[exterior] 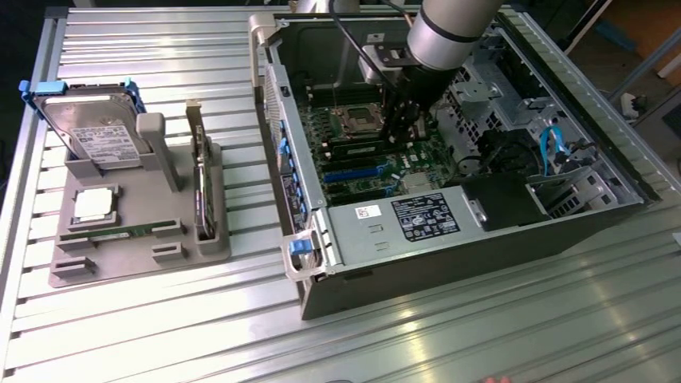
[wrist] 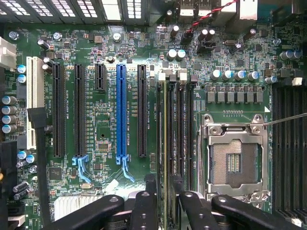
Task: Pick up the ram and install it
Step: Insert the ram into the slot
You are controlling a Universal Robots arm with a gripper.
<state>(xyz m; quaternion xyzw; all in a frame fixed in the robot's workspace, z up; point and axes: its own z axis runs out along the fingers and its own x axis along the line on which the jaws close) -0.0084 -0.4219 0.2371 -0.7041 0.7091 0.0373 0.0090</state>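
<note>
Pincer [wrist: 167, 195] is hanging open over the ram [wrist: 166, 139], which is standing in the green board [wrist: 96, 184], long side running between the fingers [wrist: 144, 211].

Arm [exterior: 449, 30], upper middle of the exterior view: a rounded silver-grey cylinder with a pale sheen; black wrist [exterior: 422, 78] beneath; thin black cable [exterior: 349, 44] alongside; gripper [wrist: 164, 199] glossy black, with rounded linkage bars and narrow fingers [wrist: 144, 206].
</note>
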